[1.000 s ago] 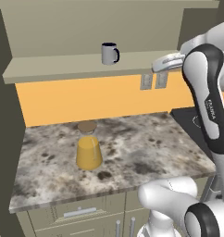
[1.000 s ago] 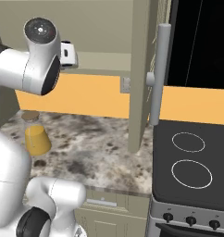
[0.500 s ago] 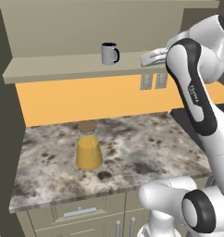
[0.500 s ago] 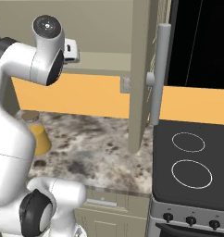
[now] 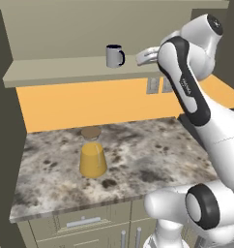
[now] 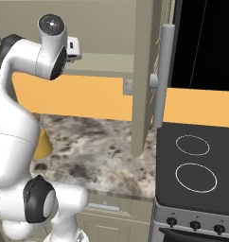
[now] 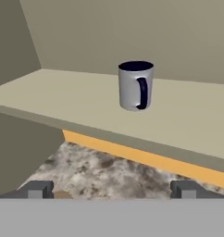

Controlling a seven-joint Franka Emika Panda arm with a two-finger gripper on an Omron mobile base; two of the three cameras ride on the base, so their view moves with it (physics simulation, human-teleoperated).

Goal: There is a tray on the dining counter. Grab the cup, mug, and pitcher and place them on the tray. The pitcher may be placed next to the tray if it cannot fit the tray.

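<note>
While the arm reached up toward the shelf (image 5: 65, 70), the gripper (image 7: 112, 189) stood wide open with nothing between its fingers (image 7: 37, 189), the two tips far apart at the bottom of the hand view. The mug (image 5: 114, 55) stood upright on the beige shelf, its dark rim up; in the hand view the mug (image 7: 135, 85) lay at about 12 o'clock from the gripper, well apart from it, with its dark handle turned toward the camera and a little to the right. In the left base view the gripper (image 5: 147, 56) sat at about 3 o'clock of the mug, near it but not touching, at much the same height.

Below the shelf ran an orange wall band (image 5: 90, 104), and under that a short marble counter (image 5: 138, 160) over drawers. The pitcher (image 5: 92, 155) stood upright on that counter, at about 7 o'clock of the mug, full of orange-yellow liquid and capped by its round brown lid. In the right base view a yellow part of the pitcher (image 6: 42, 144) showed past the arm at 9 o'clock, and a black stove top (image 6: 197, 165) with two ring burners lay at 4 o'clock, just beside the counter
</note>
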